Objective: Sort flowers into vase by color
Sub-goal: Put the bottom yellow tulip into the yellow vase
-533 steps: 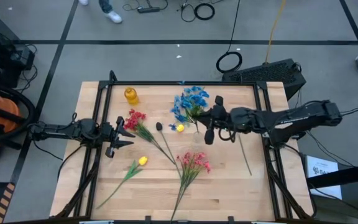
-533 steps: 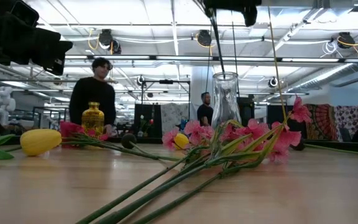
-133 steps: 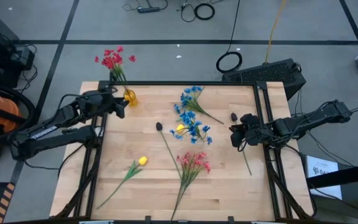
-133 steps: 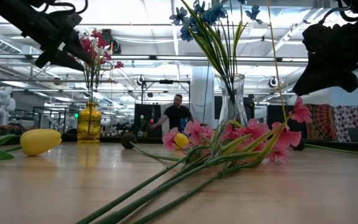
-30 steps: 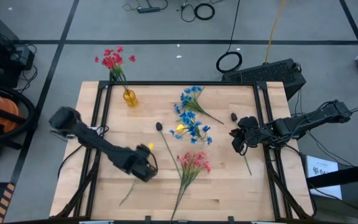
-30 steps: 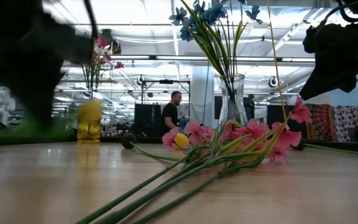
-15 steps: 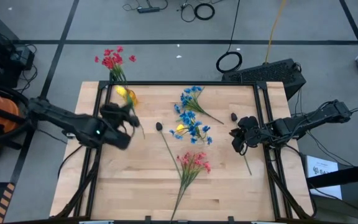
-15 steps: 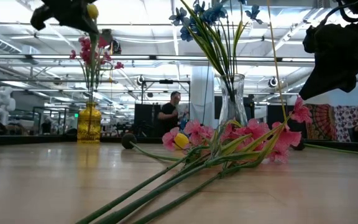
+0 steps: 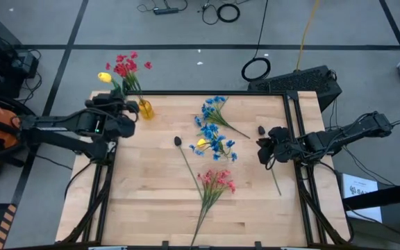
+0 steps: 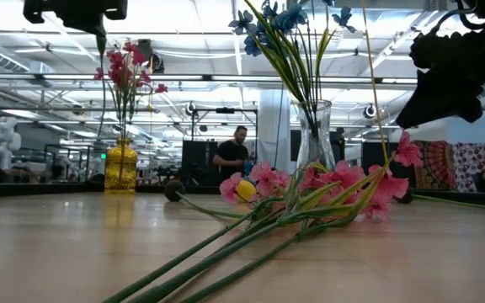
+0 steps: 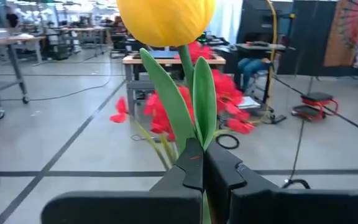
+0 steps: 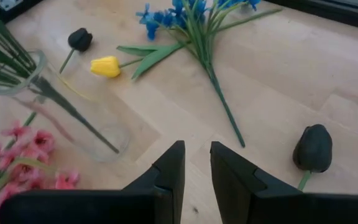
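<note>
My left gripper (image 9: 121,105) is up by the table's far left corner, shut on a yellow flower (image 11: 166,18) whose bud (image 9: 104,77) stands above it. Beside it the yellow vase (image 9: 145,108) holds red flowers (image 9: 126,66). A clear vase (image 12: 73,112) mid-table holds blue flowers (image 10: 280,34). On the wood lie a blue sprig (image 9: 214,111), a pink sprig (image 9: 216,182), a yellow bud (image 9: 201,143) and two dark buds (image 9: 178,141) (image 9: 262,129). My right gripper (image 9: 263,154) hovers at the right, open, nothing between its fingers (image 12: 173,168). My left gripper pinches the yellow flower's green stem (image 11: 194,140) between its two fingers, just below the leaves. The fingers come at it level and lie across the stem. The flower is upright and clear of the table, bud on top, the lower stem (image 10: 100,76) hanging under the gripper.
The bare wood (image 9: 151,208) of the near half is free on the left. A loose green stem (image 9: 275,182) lies near the right edge. Black rails (image 9: 110,173) run along the table's sides. People stand in the room beyond the far edge.
My left gripper has risen from the near left of the table and swung to the far left corner beside the yellow vase, turning from pointing down to level. The yellow flower has gone with it, lifted clear of the wood and now upright.
</note>
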Controlling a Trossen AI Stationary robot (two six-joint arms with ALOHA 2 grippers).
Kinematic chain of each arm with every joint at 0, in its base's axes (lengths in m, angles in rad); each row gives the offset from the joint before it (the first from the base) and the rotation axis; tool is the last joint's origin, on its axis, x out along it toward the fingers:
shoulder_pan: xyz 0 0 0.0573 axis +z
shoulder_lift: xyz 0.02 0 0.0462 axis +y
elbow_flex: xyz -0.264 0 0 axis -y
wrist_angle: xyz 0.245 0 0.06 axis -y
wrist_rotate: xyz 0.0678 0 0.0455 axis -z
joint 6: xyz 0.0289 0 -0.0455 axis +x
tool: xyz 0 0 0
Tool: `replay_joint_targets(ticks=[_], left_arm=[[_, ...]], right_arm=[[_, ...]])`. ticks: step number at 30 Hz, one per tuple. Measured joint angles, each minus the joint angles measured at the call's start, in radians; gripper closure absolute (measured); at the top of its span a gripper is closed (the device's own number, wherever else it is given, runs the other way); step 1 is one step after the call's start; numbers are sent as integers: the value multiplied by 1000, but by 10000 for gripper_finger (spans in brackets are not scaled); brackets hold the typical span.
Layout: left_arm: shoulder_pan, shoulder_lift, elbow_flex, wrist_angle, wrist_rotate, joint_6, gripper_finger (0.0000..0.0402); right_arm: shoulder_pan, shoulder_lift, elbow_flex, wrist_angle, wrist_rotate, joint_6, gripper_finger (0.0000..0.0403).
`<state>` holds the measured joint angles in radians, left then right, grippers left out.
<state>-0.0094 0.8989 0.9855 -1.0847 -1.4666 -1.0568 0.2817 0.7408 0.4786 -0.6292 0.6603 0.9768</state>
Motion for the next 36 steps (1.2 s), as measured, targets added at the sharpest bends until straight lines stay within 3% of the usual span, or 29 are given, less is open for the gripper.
replay_joint_targets(ticks=[7,13,16,23,29,36], left_arm=[[27,0,0,62,26,19,401],[32,66,0,405,183,418,401],[60,109,0,599,309,655,401],[214,161,0,919,771,1030,402],[361,98,-15,980,999,1112,402],[475,-101,-221,1097,1124,1116,402]], right_arm=[[-1,0,0,1,22,23,335],[-2,0,0,1,29,59,335],[-2,0,0,1,28,59,335],[-2,0,0,1,28,59,335],[-2,0,0,1,27,59,335],[-2,0,0,1,23,82,335]])
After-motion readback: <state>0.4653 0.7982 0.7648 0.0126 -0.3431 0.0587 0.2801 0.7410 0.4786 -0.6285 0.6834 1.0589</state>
